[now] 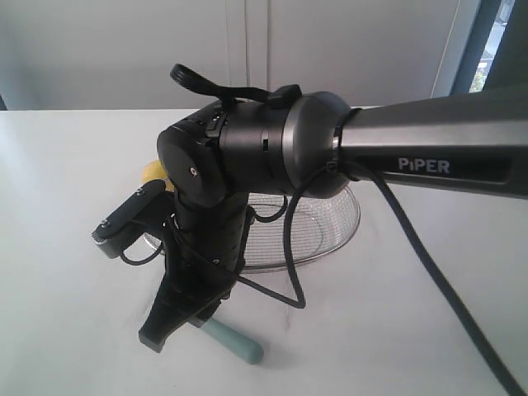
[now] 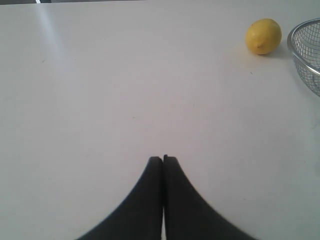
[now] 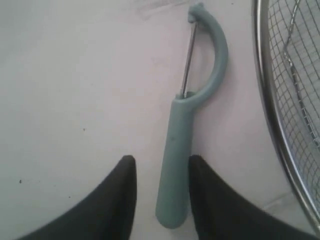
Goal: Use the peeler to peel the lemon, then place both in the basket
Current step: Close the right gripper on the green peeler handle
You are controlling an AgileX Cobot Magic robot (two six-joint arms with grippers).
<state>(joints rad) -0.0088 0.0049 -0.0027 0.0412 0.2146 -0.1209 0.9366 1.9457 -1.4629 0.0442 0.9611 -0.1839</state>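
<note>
The pale teal peeler [image 3: 177, 145] lies flat on the white table, with its looped head and thin blade pointing away from my right gripper [image 3: 162, 160]. That gripper is open and hovers above the handle's end; there is a clear gap on one side, and the other finger is above the handle. In the exterior view the right gripper [image 1: 181, 322] hangs low over the peeler's handle [image 1: 235, 341], in front of the wire basket [image 1: 330, 235]. The yellow lemon [image 2: 263, 36] rests on the table beside the basket's rim [image 2: 300, 35]. My left gripper [image 2: 163, 159] is shut and empty, well short of the lemon.
The right arm [image 1: 429, 157] fills much of the exterior view and hides part of the lemon [image 1: 153, 172] and part of the basket. The basket's metal rim [image 3: 270, 100] runs close beside the peeler. A black cable [image 1: 289, 272] loops down near the basket.
</note>
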